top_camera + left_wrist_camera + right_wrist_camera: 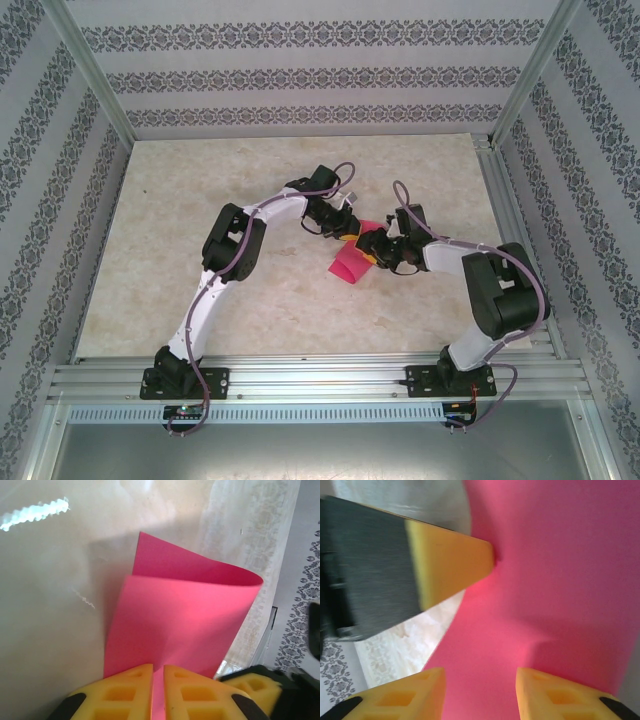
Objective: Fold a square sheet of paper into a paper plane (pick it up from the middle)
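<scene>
Near the middle of the desk (190, 200), a touch toward 3 o'clock in the overhead view, the sheet of paper (349, 265) is doubled over between the two arms, which meet there from 9 and 3 o'clock.

The left tool (158, 672) is clenched on the sheet. In its own camera the two yellow fingers (125, 687) are pressed nearly together at 6 o'clock, with just a sliver of pink between them. Beyond them the sheet is folded loosely (bent over, not creased flat). Its rounded bend is at 3 o'clock, its free edges are at 9 o'clock, and a corner of the far layer pokes out at 11 o'clock.

The right tool (480, 687) is released. Its fingers (415, 697) stand well apart at 6 o'clock of its own view, with pink paper showing across the gap. Whether either pad brushes the sheet I cannot tell. A yellow finger of the left tool reaches in from 10 o'clock there, its tip touching the sheet.
</scene>
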Robot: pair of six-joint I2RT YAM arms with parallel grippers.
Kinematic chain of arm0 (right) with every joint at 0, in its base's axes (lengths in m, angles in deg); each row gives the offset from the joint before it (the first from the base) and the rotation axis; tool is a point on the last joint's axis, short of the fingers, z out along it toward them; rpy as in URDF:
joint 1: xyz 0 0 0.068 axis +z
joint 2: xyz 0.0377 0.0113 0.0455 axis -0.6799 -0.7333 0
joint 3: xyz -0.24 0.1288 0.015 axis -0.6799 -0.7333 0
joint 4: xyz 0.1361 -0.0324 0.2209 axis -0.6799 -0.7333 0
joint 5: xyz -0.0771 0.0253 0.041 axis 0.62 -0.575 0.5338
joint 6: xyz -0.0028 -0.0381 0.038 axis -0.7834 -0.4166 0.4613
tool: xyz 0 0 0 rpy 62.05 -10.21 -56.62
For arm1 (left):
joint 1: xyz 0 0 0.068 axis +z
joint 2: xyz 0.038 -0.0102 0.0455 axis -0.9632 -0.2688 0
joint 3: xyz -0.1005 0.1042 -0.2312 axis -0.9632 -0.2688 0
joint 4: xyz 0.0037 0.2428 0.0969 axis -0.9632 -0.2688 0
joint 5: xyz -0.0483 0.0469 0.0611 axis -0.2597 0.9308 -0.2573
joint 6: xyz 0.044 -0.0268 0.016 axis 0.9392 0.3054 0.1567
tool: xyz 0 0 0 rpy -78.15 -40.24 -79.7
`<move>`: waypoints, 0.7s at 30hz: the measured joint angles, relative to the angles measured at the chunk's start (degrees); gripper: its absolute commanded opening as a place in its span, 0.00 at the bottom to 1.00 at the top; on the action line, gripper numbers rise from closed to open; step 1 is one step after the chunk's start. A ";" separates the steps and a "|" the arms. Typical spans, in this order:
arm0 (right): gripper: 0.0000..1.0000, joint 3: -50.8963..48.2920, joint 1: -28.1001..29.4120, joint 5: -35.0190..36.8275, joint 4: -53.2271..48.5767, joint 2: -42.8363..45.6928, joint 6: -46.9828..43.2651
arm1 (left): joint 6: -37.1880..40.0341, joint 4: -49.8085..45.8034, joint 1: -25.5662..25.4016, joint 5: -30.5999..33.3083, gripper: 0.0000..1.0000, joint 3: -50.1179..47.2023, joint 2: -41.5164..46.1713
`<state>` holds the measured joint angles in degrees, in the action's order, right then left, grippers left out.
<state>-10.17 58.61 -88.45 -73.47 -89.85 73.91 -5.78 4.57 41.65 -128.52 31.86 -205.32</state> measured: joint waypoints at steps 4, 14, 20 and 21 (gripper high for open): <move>0.41 -0.02 0.22 0.61 -1.36 4.61 0.00 | 0.44 -0.22 -0.04 0.37 0.15 0.04 0.02; 0.36 -6.08 5.25 1.01 1.46 5.70 4.50 | 1.64 -1.14 -0.28 1.05 0.15 0.57 0.02; 0.36 -6.95 5.51 1.29 4.83 0.96 5.18 | 2.47 -2.10 -0.33 1.66 0.15 1.05 0.02; 0.36 -6.95 5.51 1.62 5.60 0.83 5.27 | 2.62 -2.19 -0.33 1.68 0.14 1.07 0.02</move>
<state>-17.12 64.12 -86.83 -67.87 -89.02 79.17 -3.15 2.39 41.33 -126.84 32.93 -205.30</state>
